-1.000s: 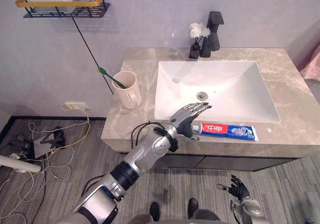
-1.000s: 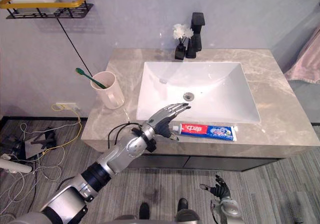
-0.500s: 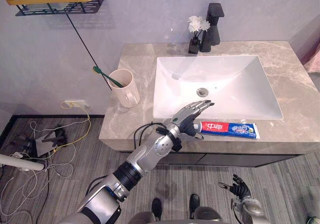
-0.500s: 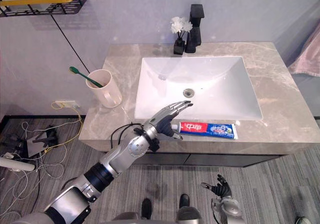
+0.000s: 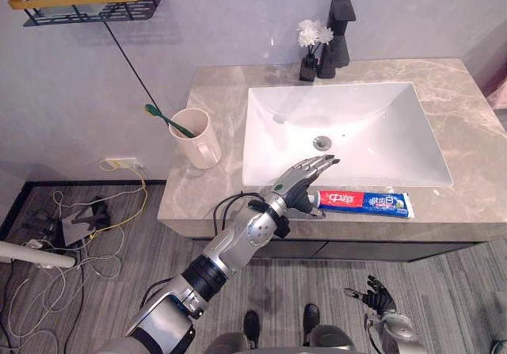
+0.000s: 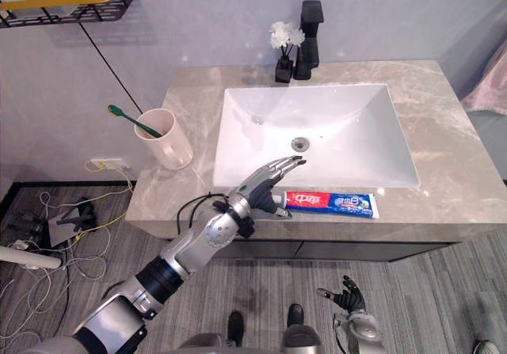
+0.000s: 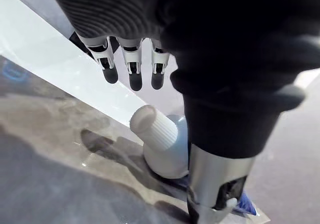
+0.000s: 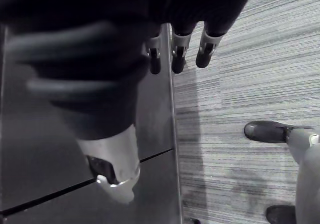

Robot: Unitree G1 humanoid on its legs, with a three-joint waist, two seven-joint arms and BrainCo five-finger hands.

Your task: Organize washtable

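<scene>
One toothpaste [image 5: 364, 202] flat on counter [image 5: 207, 192] just before sink [image 5: 356, 116], cap [image 7: 150, 129] toward my left hand [image 5: 297, 186]. Hand released: fingers [image 7: 131, 68] straight over cap, thumb beside it. Tube likely light, soft, slick; I'd pinch stiff shoulder behind cap. Right hand [image 5: 379, 297] slack, well below sink.

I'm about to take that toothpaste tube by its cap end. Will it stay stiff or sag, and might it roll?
The toothpaste tube lies flat and looks fairly full, so it will probably sag a little past the left hand rather than flop. Its flat body should not roll; the ribbed round cap likely gives the fingers decent grip.
</scene>
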